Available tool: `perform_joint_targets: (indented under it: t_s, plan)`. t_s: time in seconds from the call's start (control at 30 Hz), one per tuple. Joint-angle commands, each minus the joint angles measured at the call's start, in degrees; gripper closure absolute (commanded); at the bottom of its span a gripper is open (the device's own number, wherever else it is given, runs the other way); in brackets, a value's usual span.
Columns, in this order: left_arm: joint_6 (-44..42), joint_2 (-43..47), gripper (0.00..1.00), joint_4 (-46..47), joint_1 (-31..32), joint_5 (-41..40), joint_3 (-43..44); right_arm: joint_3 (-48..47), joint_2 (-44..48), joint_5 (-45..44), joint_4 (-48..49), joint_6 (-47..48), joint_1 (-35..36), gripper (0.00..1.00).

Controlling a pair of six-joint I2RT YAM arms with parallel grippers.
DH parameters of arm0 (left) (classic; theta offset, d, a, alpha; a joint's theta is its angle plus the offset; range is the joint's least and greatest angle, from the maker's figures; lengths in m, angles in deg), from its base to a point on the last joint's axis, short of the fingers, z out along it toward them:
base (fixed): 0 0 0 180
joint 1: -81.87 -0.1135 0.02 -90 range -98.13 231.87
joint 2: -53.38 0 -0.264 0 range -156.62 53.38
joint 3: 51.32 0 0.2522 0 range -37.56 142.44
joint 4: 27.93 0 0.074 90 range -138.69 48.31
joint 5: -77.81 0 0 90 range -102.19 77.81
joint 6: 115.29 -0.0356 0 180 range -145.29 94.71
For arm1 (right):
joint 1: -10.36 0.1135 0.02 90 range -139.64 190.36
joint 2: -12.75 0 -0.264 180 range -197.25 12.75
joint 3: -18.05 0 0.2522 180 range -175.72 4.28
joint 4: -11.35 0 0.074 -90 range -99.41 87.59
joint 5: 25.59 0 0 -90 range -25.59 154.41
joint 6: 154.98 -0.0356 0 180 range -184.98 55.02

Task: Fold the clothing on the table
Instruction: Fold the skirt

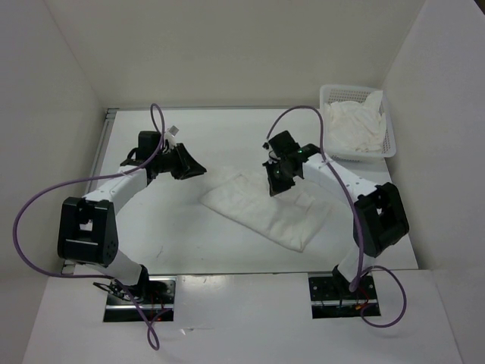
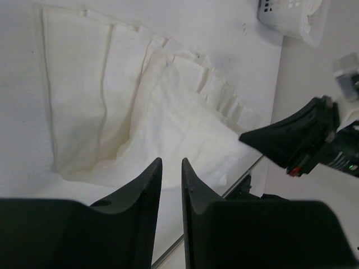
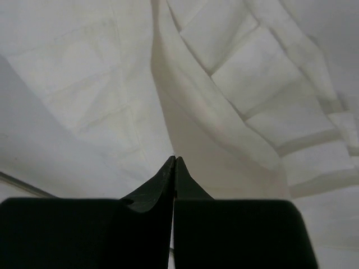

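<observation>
The clothing (image 1: 267, 208) was seen lying folded flat on the table (image 1: 220, 133), just right of the centre of the top view, its long side running from upper left to lower right. The right gripper (image 3: 175, 161) was held over the garment's upper edge, its fingers pressed together with no fabric seen between them; whether the tips touched the cloth could not be told. The left gripper (image 2: 171, 167) was placed left of centre, apart from the cloth, its fingers parted by a narrow gap, nothing held. A mesh basket (image 1: 392, 144) with a white cloth bundle (image 1: 355, 125) was set in the upper right corner.
</observation>
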Motion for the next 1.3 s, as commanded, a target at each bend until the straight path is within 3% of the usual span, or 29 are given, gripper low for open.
perform_joint_targets:
  t_s: [0.0, 0.23, 0.53, 0.57, 0.63, 0.67, 0.7, 0.8, 0.9, 1.1, 1.27]
  plan:
    - [-2.0, 2.0, 0.72, 1.3, -0.3, 1.6, -0.5, -6.5, 2.4, -4.5, -0.1, -0.8, -3.8, 1.0]
    - [-2.0, 2.0, 0.72, 1.3, -0.3, 1.6, -1.0, -12.1, -6.6, -7.0, 1.9, -0.2, -4.5, 1.0]
    - [-1.5, 2.0, 0.72, 1.8, -0.3, 1.6, -1.6, -13.2, -20.3, -21.6, 5.8, -4.7, -8.7, 1.0]
    - [-1.5, 2.5, 0.72, 1.8, -0.3, 1.6, -1.6, -13.9, -21.0, -23.4, 6.5, -5.9, -9.2, 0.99]
    - [-1.5, 3.0, 0.72, 2.3, -0.3, 2.1, -2.1, -14.6, -21.0, -29.8, 8.2, -7.9, -10.4, 0.81]
    - [-1.5, 3.0, 0.72, 2.3, -0.3, 2.1, -2.7, -15.1, -20.5, -31.3, 9.6, -8.4, -11.7, 0.79]
    - [-1.0, 3.6, 0.72, 2.3, -0.3, 2.1, -2.7, -15.1, -18.1, -32.0, 10.3, -8.4, -12.3, 0.67]
    - [-0.9, 4.9, 0.72, 2.3, -0.3, 2.1, -3.2, -15.1, -10.8, -32.5, 14.0, -8.4, -12.8, 0.65]
    - [-0.3, 5.4, 0.72, 3.0, -0.3, 2.7, -4.5, -19.0, -8.0, -32.0, 11.2, -7.0, -12.8, 0.52]
    - [1.5, 5.4, 0.72, 5.2, 1.6, 3.2, -4.5, -19.4, -4.5, -24.5, 4.9, -8.2, -12.8, 0.54]
    - [3.3, 2.9, 0.72, 9.3, 3.4, 6.8, -3.7, -8.2, 3.3, -16.3, 4.1, -12.1, -12.8, 0.56]
